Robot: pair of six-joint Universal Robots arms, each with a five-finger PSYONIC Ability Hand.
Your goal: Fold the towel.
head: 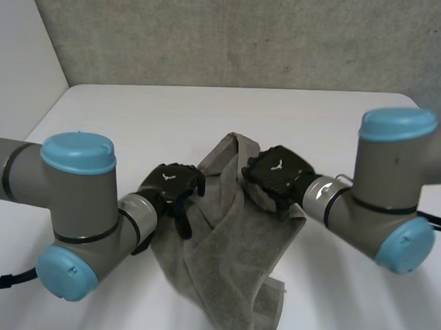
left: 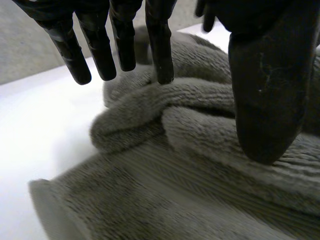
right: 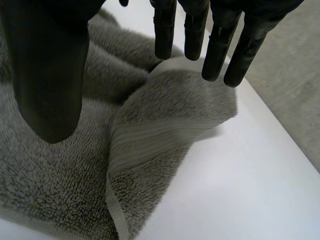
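1. Centrally on the white table (head: 135,111) lies a grey terry towel (head: 231,274), crumpled and not yet folded flat. Its long axis runs from a bunched far end, between the two hands, toward the table's near edge, drifting slightly to the robot's right.
2. At the towel's left edge near that far end is the left hand (head: 173,186). In its wrist view the fingers (left: 160,45) are straight and spread, pointing down at a rolled ridge of cloth. One fingertip seems to touch the ridge, and the thumb (left: 265,100) stands apart from them over the pile on the ridge's other side. Nothing is pinched.
3. Over the towel's right side, level with the left hand, is the right hand (head: 278,178). In its wrist view the fingers (right: 217,50) are straight and side by side above a raised fold, with the thumb (right: 47,65) well apart over the main pile. It holds nothing either. A ribbed hem band (right: 150,137) runs under the palm toward the table.
4. Judged from this, both hands bracket the same short end, with the towel's length stretching away toward the robot's body. Neither is clearly nearer, though the right hand sits more fully over cloth. The next move likely calls for each hand to close on its side of this end.
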